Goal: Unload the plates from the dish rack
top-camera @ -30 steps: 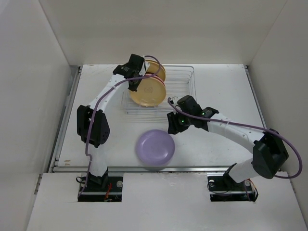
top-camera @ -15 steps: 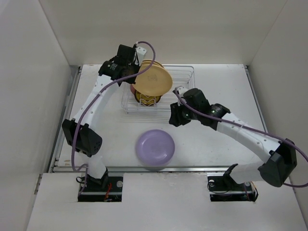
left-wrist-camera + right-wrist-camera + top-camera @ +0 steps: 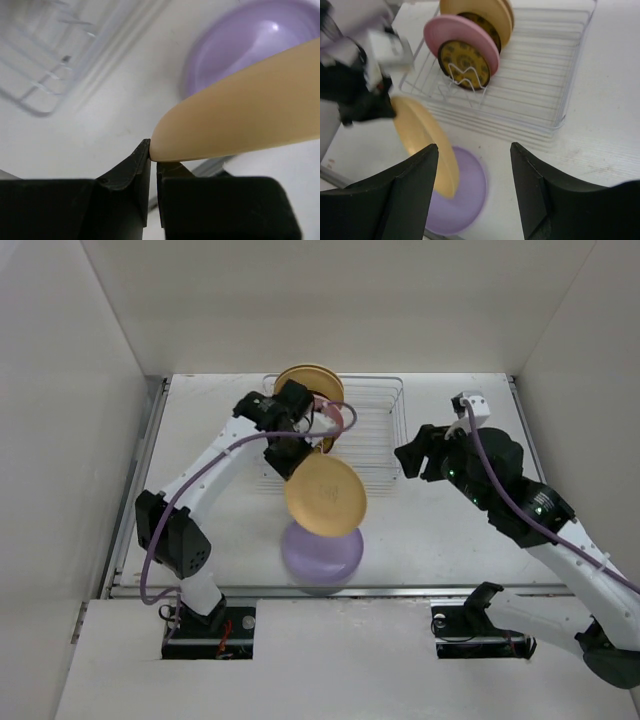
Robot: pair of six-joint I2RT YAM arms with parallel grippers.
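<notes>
Left pincer (image 3: 153,152) clamps yellow plate (image 3: 325,495) above lavender plate (image 3: 320,560).
Right pincer (image 3: 474,147) wide, empty; pink plate (image 3: 440,31), others left in dish rack (image 3: 385,425).

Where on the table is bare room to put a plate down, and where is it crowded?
Bare table lies right of the lavender plate, in front of the dish rack, and left of the rack to the table edge. Crowded: the rack's left end with standing plates, and above the lavender plate, where the left fingers hold the yellow plate.
</notes>
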